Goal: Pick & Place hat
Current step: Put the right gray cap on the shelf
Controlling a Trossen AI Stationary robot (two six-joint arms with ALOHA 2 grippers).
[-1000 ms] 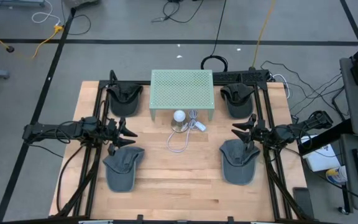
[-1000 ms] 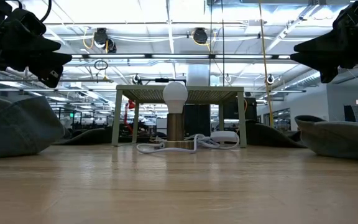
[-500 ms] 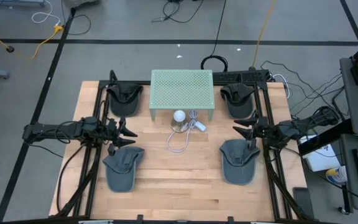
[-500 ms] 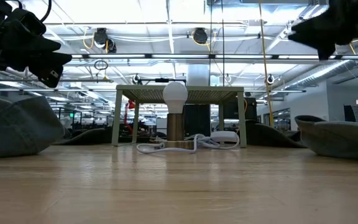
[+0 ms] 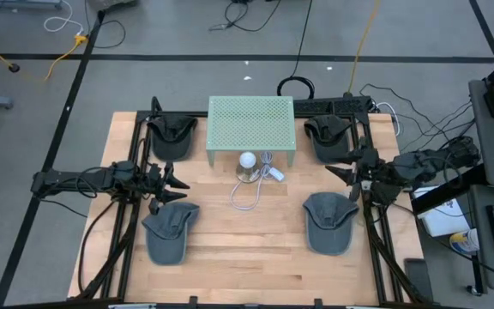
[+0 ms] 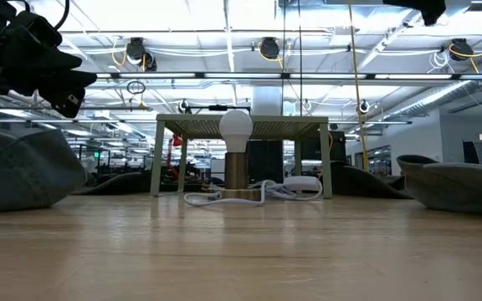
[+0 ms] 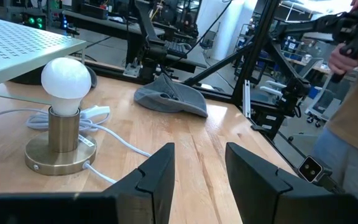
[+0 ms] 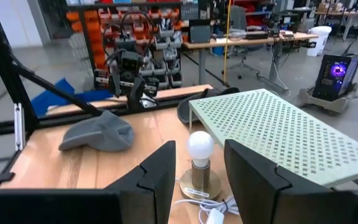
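Note:
Four grey caps lie crown-up on the wooden table: near left (image 5: 170, 232), near right (image 5: 330, 221), far left (image 5: 171, 133) and far right (image 5: 328, 136). My left gripper (image 5: 177, 182) hovers open just beyond the near left cap's far edge. My right gripper (image 5: 334, 172) is open and raised high, beyond the near right cap's far edge; in the low view only its tip (image 6: 429, 8) shows at the top. The left wrist view shows the near right cap (image 7: 169, 99). The right wrist view shows the near left cap (image 8: 98, 134).
A pale green perforated stand (image 5: 251, 129) sits at the far middle, with a bulb lamp (image 5: 247, 163) and its white cord (image 5: 251, 193) in front of it. Black frame rails run along both table sides. Bare wood lies between the near caps.
My right gripper has risen from just above the near right cap, almost out of the top of the low view. The cap stays where it was. My left arm has kept still.

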